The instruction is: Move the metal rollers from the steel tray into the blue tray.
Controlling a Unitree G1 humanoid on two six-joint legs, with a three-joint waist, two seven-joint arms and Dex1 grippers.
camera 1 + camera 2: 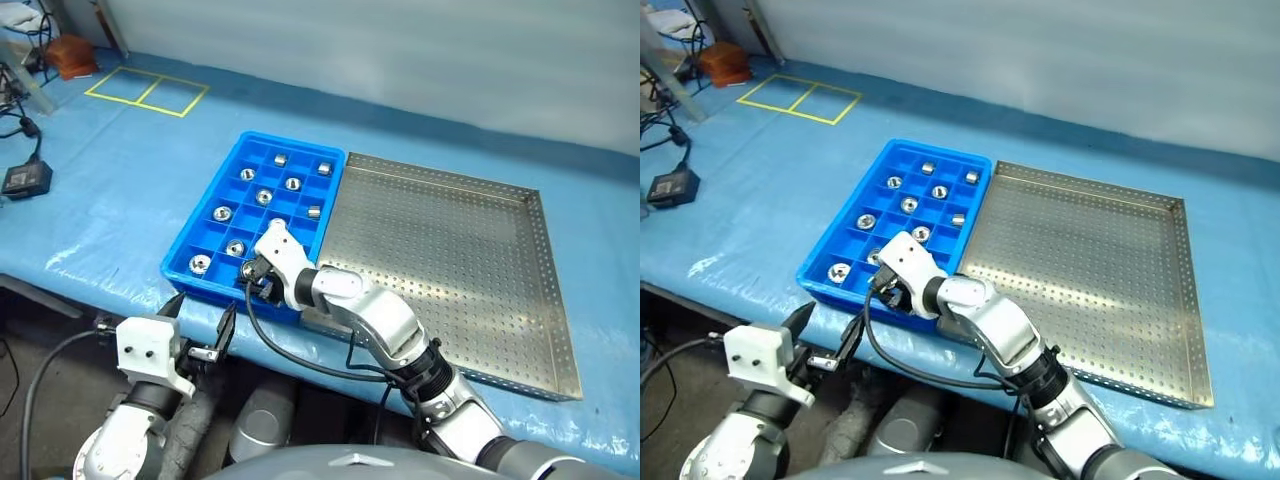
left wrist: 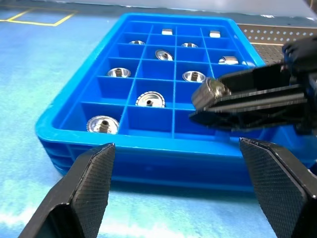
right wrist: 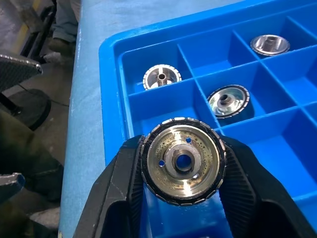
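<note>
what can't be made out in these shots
- Near row of the blue tray, eye views: the right claw and its arm cover some compartments, so their contents are hidden.
- Near-left corner of the steel tray, eye views: hidden by the same arm.
- Compartment under the held roller, right wrist view: hidden by the roller and the fingers.
- Left claw, left wrist view: finger bases cut off by the edge.

Right end effector (image 3: 182, 163) clamped on roller; left end effector (image 2: 181, 191) fingers spread wide.

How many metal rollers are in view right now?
11: ten metal rollers lie in separate compartments of the blue tray, and one roller is gripped by the right gripper over the tray's near edge. The steel tray holds none; none seem hidden.
</note>
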